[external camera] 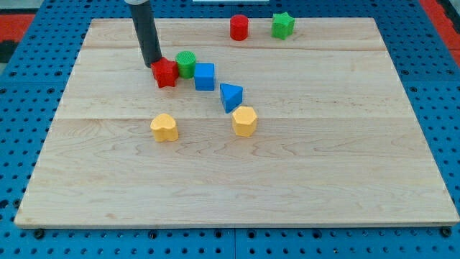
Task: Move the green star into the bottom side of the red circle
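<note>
The green star (282,25) sits near the view's top edge of the wooden board (237,180), right of centre. The red circle (238,27) stands just to its left, a small gap apart. My tip (152,65) is far to the left of both, touching the upper left side of a red star (165,73).
A green circle (186,64) touches the red star's right side, with a blue cube (205,76) next to it. A blue triangle (231,96) and a yellow hexagon (244,121) lie lower right. A yellow heart (164,127) lies below the red star.
</note>
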Controlling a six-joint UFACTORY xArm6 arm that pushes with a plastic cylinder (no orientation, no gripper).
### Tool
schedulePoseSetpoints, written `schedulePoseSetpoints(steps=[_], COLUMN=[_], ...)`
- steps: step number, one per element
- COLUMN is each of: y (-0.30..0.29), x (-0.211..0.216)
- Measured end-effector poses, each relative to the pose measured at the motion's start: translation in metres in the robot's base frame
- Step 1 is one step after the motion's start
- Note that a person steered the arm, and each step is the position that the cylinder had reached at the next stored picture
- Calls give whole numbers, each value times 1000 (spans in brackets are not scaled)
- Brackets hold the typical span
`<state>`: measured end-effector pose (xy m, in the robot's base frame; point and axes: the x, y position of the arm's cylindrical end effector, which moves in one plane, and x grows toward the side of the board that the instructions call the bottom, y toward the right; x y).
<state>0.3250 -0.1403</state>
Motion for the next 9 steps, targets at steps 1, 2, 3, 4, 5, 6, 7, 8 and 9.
schedulePoseSetpoints(steps=[1,2,3,4,5,6,7,8,9], y=[1,-39,-70,-86,-20,105,218,274,324], x=[43,49,102,183,264,267,223,126,44])
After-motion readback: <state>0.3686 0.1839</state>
